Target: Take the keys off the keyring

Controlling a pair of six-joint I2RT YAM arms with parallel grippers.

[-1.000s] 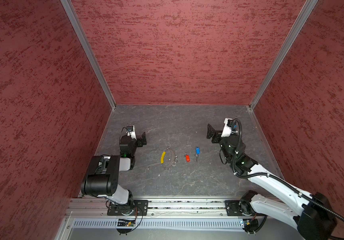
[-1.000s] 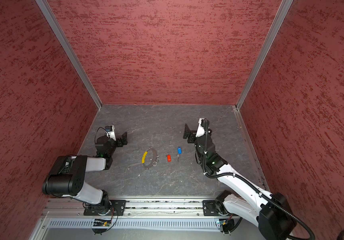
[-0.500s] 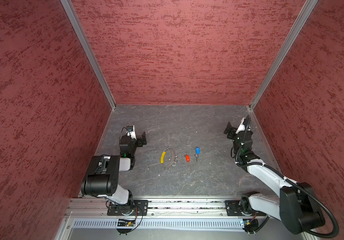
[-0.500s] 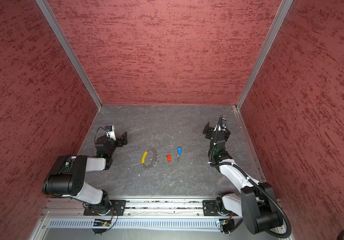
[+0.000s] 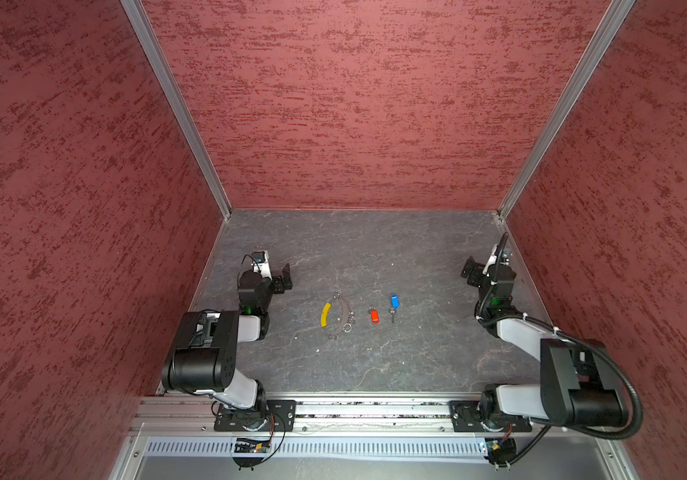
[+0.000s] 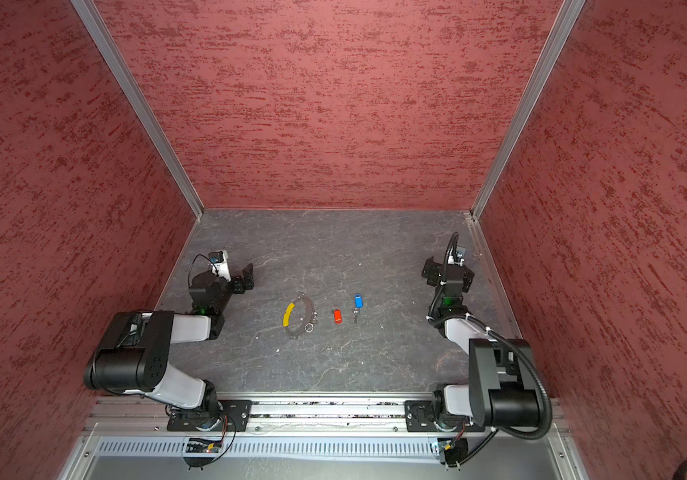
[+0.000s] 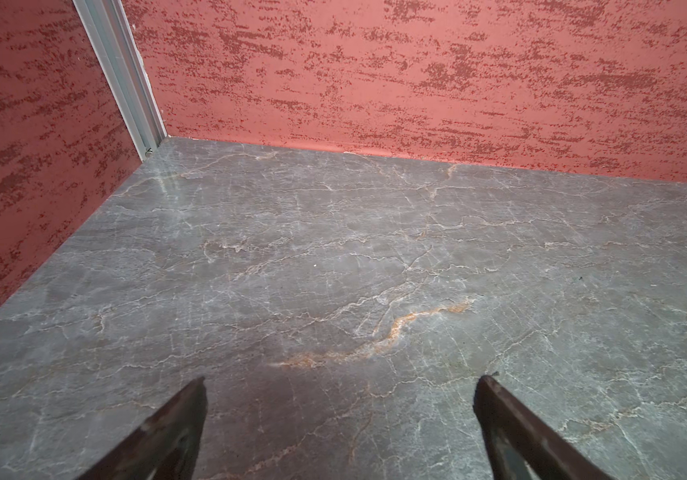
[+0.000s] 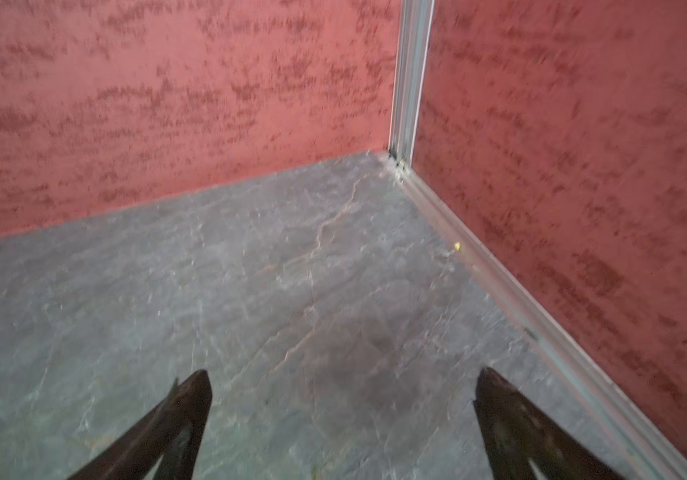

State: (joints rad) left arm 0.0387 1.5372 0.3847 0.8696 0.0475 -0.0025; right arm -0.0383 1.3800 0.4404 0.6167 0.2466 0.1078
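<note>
The keyring (image 5: pixel 344 312) (image 6: pixel 305 311), a thin silvery loop with a curved yellow sleeve (image 5: pixel 325 314), lies at the middle of the grey floor. To its right, apart from the loop, lie the keys: the red-headed key (image 5: pixel 374 316) (image 6: pixel 337 316), then the blue-headed key (image 5: pixel 394 302) (image 6: pixel 358 301). My left gripper (image 5: pixel 286 279) (image 7: pixel 342 379) hovers open and empty, left of the keyring. My right gripper (image 6: pixel 449 271) (image 8: pixel 345 371) is open and empty near the right wall, facing the back corner. Neither wrist view shows the keys or the keyring.
Red textured walls (image 5: pixel 354 104) enclose the floor on three sides, with metal corner posts (image 5: pixel 541 137). A metal rail (image 5: pixel 375 409) carrying both arm bases runs along the front edge. A metal strip (image 8: pixel 541 328) lines the right wall's foot close to my right gripper.
My right arm has swung from near the blue key out to the right wall and folded back. The left arm, the keys and the keyring have not moved.
</note>
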